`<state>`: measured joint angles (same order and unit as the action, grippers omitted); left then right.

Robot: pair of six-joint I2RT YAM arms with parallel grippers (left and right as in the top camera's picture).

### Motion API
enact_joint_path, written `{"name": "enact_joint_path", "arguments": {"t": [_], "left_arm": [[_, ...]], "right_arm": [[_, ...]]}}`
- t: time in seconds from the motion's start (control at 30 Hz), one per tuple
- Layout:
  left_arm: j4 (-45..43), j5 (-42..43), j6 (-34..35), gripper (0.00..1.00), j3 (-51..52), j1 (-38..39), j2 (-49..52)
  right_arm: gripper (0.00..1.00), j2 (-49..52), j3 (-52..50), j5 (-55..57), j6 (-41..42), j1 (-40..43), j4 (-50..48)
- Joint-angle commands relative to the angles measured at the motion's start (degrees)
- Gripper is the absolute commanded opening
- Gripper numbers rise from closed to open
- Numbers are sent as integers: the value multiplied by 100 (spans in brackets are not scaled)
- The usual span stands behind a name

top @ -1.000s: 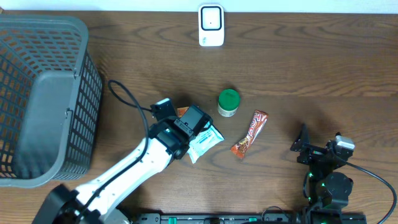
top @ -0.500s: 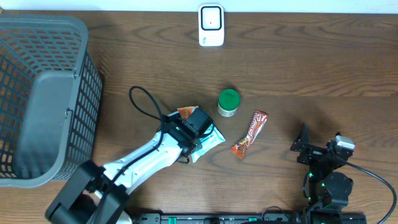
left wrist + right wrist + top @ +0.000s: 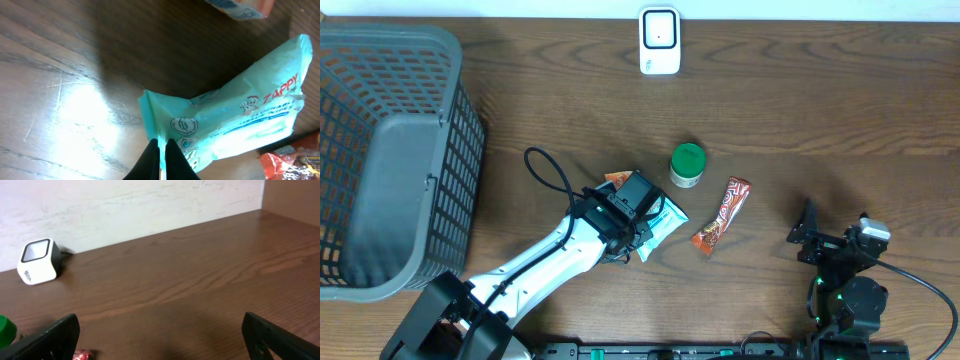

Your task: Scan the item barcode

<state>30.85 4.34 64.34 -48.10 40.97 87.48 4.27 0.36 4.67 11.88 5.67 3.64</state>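
Observation:
A mint-green tissue pack (image 3: 235, 120) with blue print lies on the table just left of centre, and my left gripper (image 3: 162, 150) is shut against its near edge. From overhead, the pack (image 3: 665, 222) sticks out to the right of the left gripper (image 3: 642, 230). No barcode shows on the pack's visible face. The white scanner (image 3: 659, 40) stands at the table's far edge, and it also shows in the right wrist view, scanner (image 3: 39, 261). My right gripper (image 3: 832, 232) rests wide open at the near right, holding nothing (image 3: 160, 340).
An orange packet (image 3: 616, 180) lies partly under the left wrist. A green-lidded jar (image 3: 687, 165) and a red snack bar (image 3: 722, 215) lie just right of the tissue pack. A large grey mesh basket (image 3: 390, 150) fills the left end of the table.
My left wrist has swung around and shifted slightly right, and the tissue pack nudged by it has moved a little right with it. The right arm has stayed still.

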Motion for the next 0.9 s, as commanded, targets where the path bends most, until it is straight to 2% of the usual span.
{"name": "enact_joint_path", "arguments": {"t": [0.0, 0.07, 0.27, 0.33, 0.5, 0.67, 0.87], "left_arm": [[-4, -214, -243, 7, -15, -13, -149], [0, -424, -323, 8, -17, -13, -269], [-83, -2234, -411, 7, -13, -13, -503], [-326, -2452, -470, 8, -13, -33, -352], [-706, -2435, -472, 7, -13, -35, 15], [-719, -2411, -468, 8, -13, -39, 310], [-719, -1279, -448, 8, -13, -39, 350]], "right_arm": [[99, -15, -4, 13, -61, 24, 22], [99, -15, -4, 13, -61, 24, 22], [99, -15, -4, 13, -61, 24, 22], [99, -15, -4, 13, -61, 24, 22], [99, -15, -4, 13, -61, 24, 22], [99, -15, -4, 13, -61, 24, 22], [99, -15, -4, 13, -61, 24, 22]]}}
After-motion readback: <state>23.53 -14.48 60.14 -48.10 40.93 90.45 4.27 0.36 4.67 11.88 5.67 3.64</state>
